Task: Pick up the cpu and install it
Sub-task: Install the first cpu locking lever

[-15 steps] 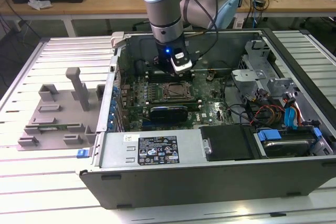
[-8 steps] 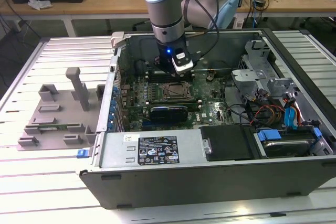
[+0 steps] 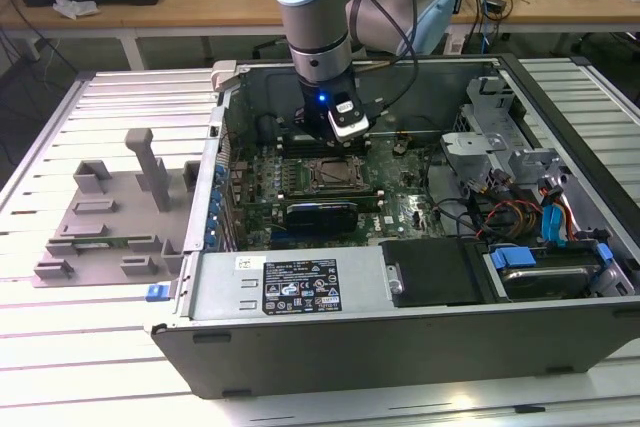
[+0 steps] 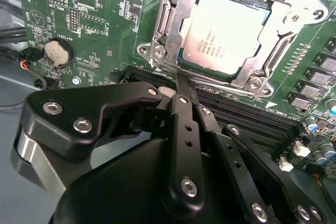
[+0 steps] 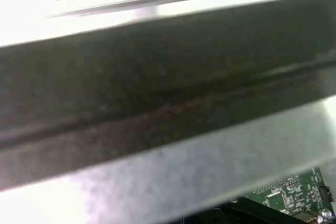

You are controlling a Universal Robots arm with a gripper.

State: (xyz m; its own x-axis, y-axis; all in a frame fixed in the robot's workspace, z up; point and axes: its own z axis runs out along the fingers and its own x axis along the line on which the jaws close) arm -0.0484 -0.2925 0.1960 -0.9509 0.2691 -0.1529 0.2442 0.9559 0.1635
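In the second wrist view your gripper fills the foreground, its black linkages and bolted plates converging toward thin fingers that come together at a point just short of the socket frame. The fingers look pressed together with nothing between them. Just beyond the tips you see the cpu lying flat inside the socket, its silver-grey top facing up and the metal frame bordering it on all sides. Between the fingertips and the socket run dark memory slots across the green motherboard, and off to one side sits a round coin battery.

In the exterior view the arm comes down into the open computer case, and your gripper hangs just above the board, directly over the far edge of the socket. To the exterior view's right of the board lie a drive cage and blue and red cables. Outside the case, on the exterior view's left, a grey plastic tray rests on the slatted table.

In the first wrist view a dark blurred case wall lies across the frame, with a corner of green board beyond.
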